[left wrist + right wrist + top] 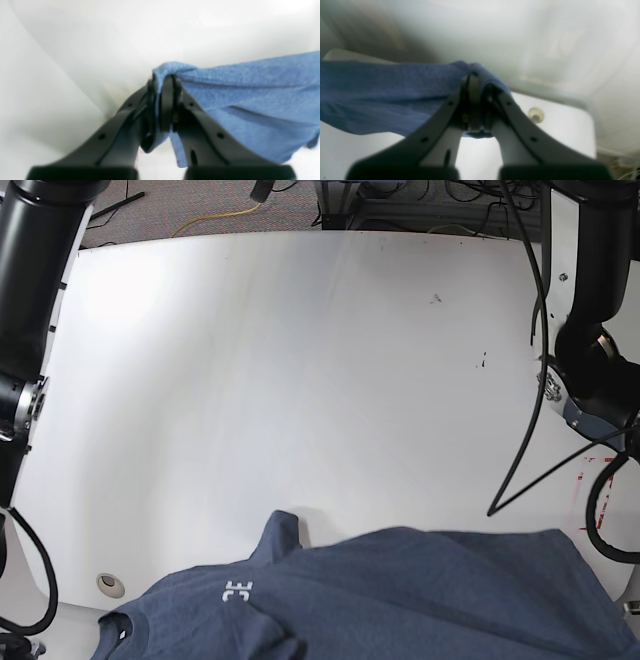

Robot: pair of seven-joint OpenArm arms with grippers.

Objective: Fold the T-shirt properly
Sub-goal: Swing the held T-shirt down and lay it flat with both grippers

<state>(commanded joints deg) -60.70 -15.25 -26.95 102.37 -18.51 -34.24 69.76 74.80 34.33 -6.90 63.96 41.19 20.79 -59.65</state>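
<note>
The T-shirt (400, 600), dark heathered blue, spreads across the bottom of the base view, with a bit of white lettering (238, 588) showing near its left side. My left gripper (162, 80) is shut on a bunched edge of the T-shirt (250, 95), and the cloth stretches off to the right, held above the table. My right gripper (480, 80) is shut on another bunched edge of the T-shirt (382, 95), whose cloth runs off to the left. Neither gripper shows in the base view; only the upper arms appear at its sides.
The white table (300, 360) fills the base view. It has a round cable hole (108, 583) (536, 115) near its front left corner. Cables (520, 380) hang beside the arm at the right. Red marks (590, 480) sit at the table's right edge.
</note>
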